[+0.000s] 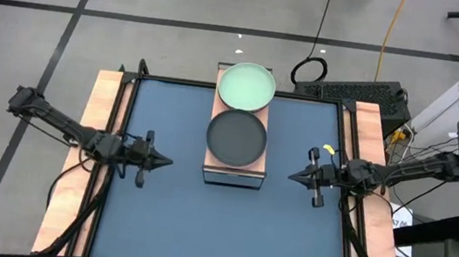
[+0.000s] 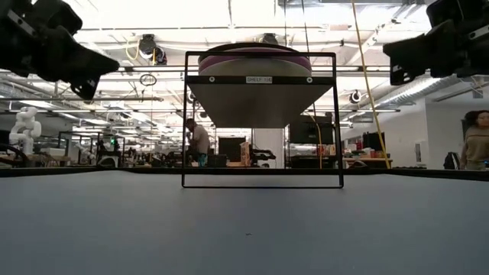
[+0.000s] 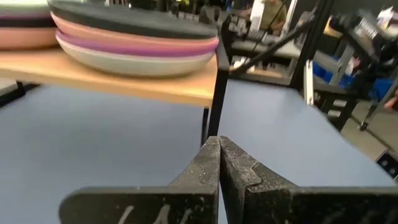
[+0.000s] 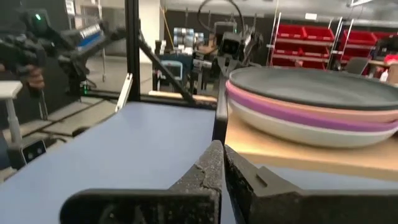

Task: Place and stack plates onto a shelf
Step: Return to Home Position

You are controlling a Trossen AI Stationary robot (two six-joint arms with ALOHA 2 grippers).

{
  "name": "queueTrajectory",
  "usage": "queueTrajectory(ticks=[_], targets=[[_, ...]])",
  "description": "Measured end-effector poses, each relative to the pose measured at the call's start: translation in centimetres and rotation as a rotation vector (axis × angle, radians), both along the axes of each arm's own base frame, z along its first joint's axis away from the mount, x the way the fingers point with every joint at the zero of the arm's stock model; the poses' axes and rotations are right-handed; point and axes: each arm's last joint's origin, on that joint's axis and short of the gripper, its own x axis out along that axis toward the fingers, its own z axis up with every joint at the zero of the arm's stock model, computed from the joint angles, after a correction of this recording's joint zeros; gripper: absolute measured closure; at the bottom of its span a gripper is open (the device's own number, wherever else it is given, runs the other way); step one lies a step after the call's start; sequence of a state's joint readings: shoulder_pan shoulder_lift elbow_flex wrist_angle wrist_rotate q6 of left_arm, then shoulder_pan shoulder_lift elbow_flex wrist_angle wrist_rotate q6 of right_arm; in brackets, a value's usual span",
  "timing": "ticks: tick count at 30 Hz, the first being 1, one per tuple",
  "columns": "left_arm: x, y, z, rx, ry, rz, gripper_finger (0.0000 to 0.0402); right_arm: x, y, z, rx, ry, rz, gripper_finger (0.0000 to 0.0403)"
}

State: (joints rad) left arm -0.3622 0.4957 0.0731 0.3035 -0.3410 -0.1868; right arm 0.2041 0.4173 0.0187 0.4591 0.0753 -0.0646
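On the shelf at the table's far middle sit two stacks: a matte mint green plate tops the farther, a black plate the nearer. A small white label on the shelf's front edge is unreadable. The left claw and right claw hover closed and empty, one on either side.

Matt finish on black plate at shelf's 6 o'clock end, mint plate at 12. Smooth light wood shelf top, dark frame. Matt blue mat. Grainy dark fingers on left gripper.
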Motion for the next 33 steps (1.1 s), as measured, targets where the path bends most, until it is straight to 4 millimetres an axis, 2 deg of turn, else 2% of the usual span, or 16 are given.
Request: queueTrajectory(ticks=[5, 12, 18, 22, 27, 33], targets=[[-0.8, 0.3, 0.0, -0.004, -0.050, -0.001, 0.0401, -0.2, 0.0, 0.2, 0.003, -0.016, 0.001, 0.0403], [-2.1, 0.8, 0.8, 0.102, -0.138, -0.006, 0.0401, -0.5, 0.0, 0.2, 0.002, -0.014, 0.022, 0.0403], [-3.4, 1.4, 0.5, 0.149, -0.134, -0.004, 0.0401, -1.0, -0.1, 0.3, -0.005, -0.030, 0.025, 0.0403], [-3.4, 1.5, 0.3, 0.193, -0.101, 0.002, 0.0401, -1.4, -0.2, 0.3, -0.026, -0.037, 0.023, 0.0403], [-3.0, 1.8, -0.1, 0.177, -0.173, -0.038, 0.0401, -2.0, -0.3, 0.0, -0.050, -0.019, 0.024, 0.0403], [-2.9, 2.4, -0.2, 0.225, -0.163, -0.079, 0.0401, -2.6, -0.4, -0.5, -0.049, 0.022, 0.040, 0.0403]])
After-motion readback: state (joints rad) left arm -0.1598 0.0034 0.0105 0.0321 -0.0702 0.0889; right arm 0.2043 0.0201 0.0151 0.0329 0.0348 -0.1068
